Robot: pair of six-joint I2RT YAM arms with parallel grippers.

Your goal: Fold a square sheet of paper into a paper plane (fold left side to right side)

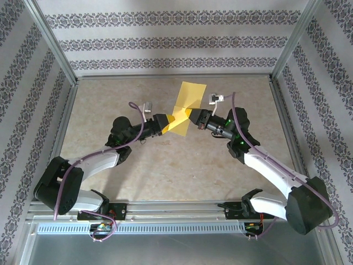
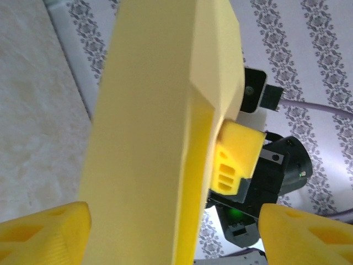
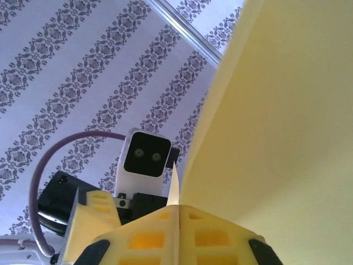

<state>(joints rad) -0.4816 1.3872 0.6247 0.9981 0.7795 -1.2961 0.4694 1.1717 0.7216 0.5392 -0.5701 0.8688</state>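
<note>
Top external view, from the bottom edge upward: a metal rail (image 1: 176,208) carries both arm bases. From it the arms reach over the beige table (image 1: 110,176) and meet near the centre of the frame. The left gripper (image 1: 163,123) comes in from the left and the right gripper (image 1: 191,115) from the right. The square sheet of paper (image 1: 190,96) is held up between them. Its lower part is a deeper yellow flap beside the grippers, and a paler panel rises toward the patterned back wall (image 1: 165,44) at the upper middle.

In the left wrist view, the left gripper's fingers (image 2: 44,234) sit in the two bottom corners, spread wide. The sheet runs up the middle of the frame between them as a tall yellow band. Its left edge lies just beside the lower-left finger, and the lower-right finger stands well apart from it. Beyond the sheet, at centre right, one yellow finger of the right gripper presses against the sheet's right side.

In the right wrist view, the right gripper's pads (image 3: 215,232) at bottom centre are clamped together. A thin sliver of the paper comes out of the seam between them. From there the sheet fans up across the right half of the frame. Farther back at the lower left are one finger of the left gripper, a white camera box (image 3: 144,157) and a purple cable (image 3: 55,160).
</note>
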